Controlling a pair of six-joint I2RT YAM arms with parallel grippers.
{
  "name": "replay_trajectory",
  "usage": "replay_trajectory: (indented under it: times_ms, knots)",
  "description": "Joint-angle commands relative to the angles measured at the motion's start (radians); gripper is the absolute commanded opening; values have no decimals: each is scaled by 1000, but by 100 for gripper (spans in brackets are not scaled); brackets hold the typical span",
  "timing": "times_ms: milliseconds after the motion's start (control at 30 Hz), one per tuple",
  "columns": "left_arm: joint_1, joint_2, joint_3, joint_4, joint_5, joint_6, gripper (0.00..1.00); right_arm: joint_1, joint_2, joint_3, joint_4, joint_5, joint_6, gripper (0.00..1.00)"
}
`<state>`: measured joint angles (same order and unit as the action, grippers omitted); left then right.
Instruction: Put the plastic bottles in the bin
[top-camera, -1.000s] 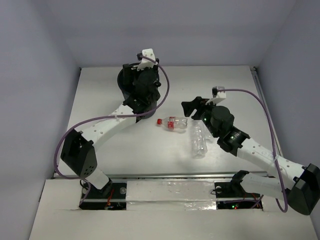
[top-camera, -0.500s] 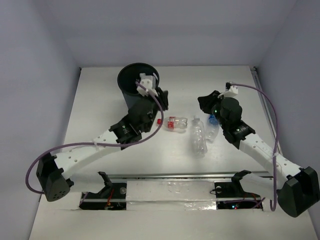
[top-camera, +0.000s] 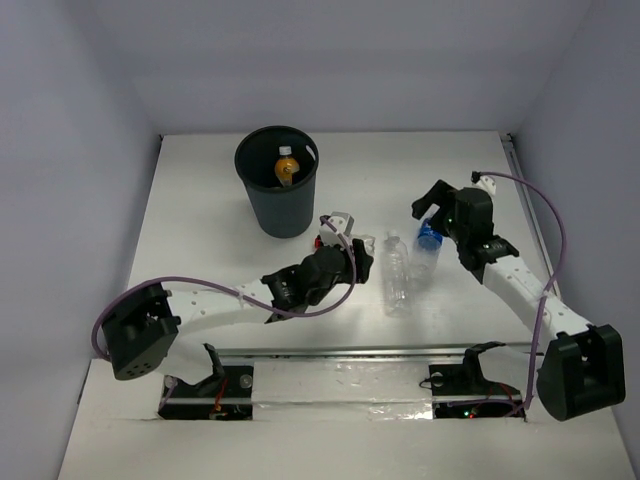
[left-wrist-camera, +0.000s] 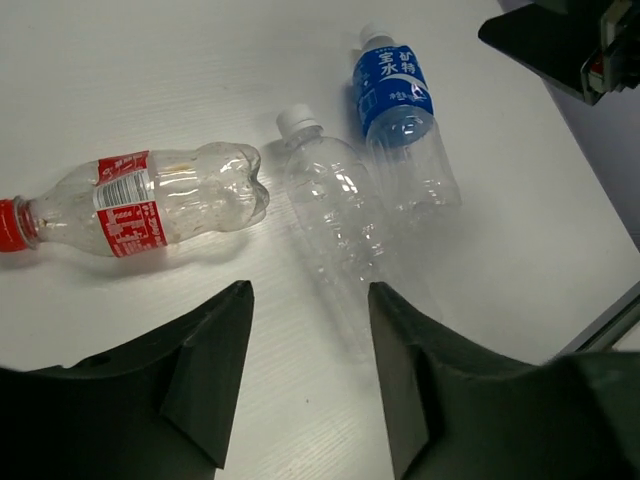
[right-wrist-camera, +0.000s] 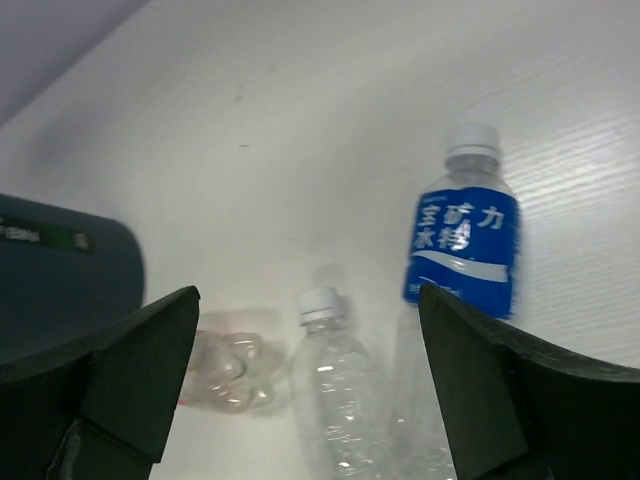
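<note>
Both claws stand apart, empty. The left gripper (left-wrist-camera: 312, 300) hovers over 3 bottles lying close together near the middle of the table (top-camera: 200, 230): the red-labelled bottle (left-wrist-camera: 150, 205) at 10 o'clock of its fingers, the plain clear bottle (left-wrist-camera: 335, 215) at 12, the blue-labelled bottle (left-wrist-camera: 400, 130) at 1. The right gripper (right-wrist-camera: 308, 300) hangs over the same cluster, so the arms could clash. A closing jaw could set a light neighbour rolling. The orange-filled bottle (top-camera: 287, 168) sits in the bin (top-camera: 280, 215).
</note>
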<state>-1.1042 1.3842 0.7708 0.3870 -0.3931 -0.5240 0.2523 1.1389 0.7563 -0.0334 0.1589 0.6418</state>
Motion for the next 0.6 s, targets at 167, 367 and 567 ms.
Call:
replay_trajectory:
  times_ms: [167, 367, 567]
  knots:
    - [-2, -1, -42, 110, 31, -22, 63, -21, 179, 86, -157, 46, -82, 96]
    - [-2, -1, -31, 73, -75, 19, 74, -56, 263, 129, -210, 57, -97, 96]
    - [-2, 1, -77, 148, -34, -4, 76, -56, 332, 205, -288, 80, -108, 95]
